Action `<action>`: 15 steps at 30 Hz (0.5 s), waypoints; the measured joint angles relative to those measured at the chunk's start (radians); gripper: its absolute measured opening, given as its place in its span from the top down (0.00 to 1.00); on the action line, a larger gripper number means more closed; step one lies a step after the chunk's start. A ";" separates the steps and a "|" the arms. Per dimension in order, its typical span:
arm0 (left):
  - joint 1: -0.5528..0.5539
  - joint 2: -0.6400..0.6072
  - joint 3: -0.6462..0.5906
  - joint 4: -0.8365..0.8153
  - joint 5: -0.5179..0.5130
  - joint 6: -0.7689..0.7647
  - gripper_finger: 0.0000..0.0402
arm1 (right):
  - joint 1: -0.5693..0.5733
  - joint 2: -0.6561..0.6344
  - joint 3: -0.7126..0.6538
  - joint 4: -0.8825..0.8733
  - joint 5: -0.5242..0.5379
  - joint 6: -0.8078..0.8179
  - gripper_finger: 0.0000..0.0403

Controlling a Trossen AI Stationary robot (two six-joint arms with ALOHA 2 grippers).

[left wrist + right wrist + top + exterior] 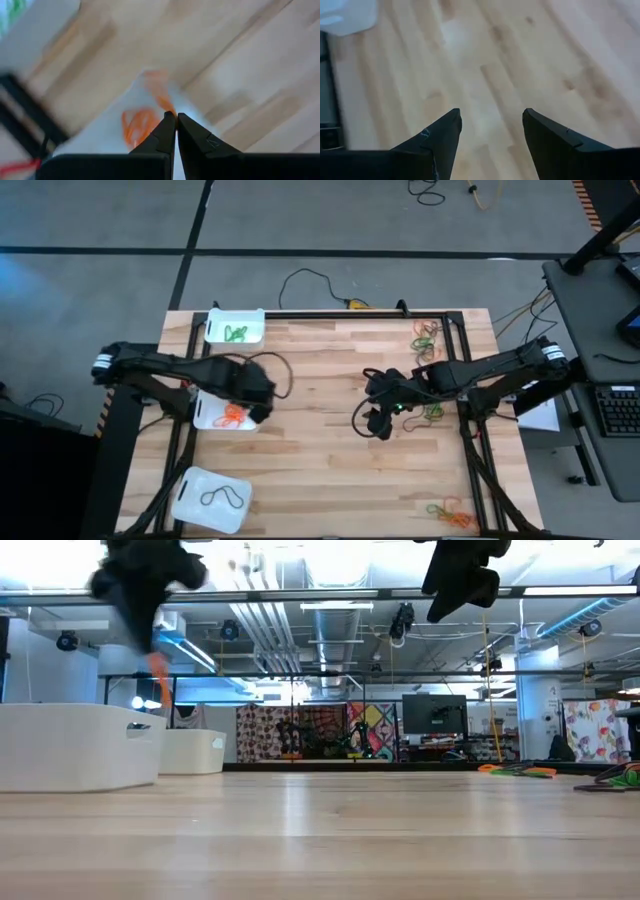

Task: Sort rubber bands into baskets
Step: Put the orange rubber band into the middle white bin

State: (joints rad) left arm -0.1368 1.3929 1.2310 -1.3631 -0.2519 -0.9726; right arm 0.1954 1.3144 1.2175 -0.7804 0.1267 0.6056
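Observation:
My left gripper [258,414] hangs above the middle white basket [208,418], shut on an orange rubber band [159,95]. More orange bands [136,126] lie in that basket. The far basket [250,333] holds green bands, and the near basket [195,505] holds a black band [222,499]. My right gripper [492,117] is open and empty, raised over the bare table middle [380,425]. Loose bands lie in piles at the right edge [428,335], [450,512]. My left gripper pinches the orange rubber band's upper end [167,107] between its two fingertips, coming from above and pointing down. The band hangs below the fingers [160,680], lifted clear, above the middle basket.
A black frame rail [350,312] runs along the table's far side and down both sides. A mixed clump of bands [435,412] lies under the right arm. The wooden table's middle [310,440] is bare. Black cables trail by both arms.

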 joint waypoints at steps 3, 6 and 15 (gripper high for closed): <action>0.000 -0.063 -0.147 0.017 0.069 -0.070 1.00 | 0.020 0.000 0.000 0.024 -0.007 0.023 0.49; 0.001 -0.104 -0.289 0.085 0.086 -0.143 1.00 | 0.040 0.000 0.000 0.045 -0.003 0.024 0.50; 0.000 -0.106 -0.500 0.303 0.141 -0.219 1.00 | 0.042 0.000 0.000 -0.054 0.032 0.144 0.53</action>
State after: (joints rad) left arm -0.1368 1.2868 0.7312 -1.0596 -0.1110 -1.1919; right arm 0.2371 1.3144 1.2175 -0.8349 0.1586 0.7499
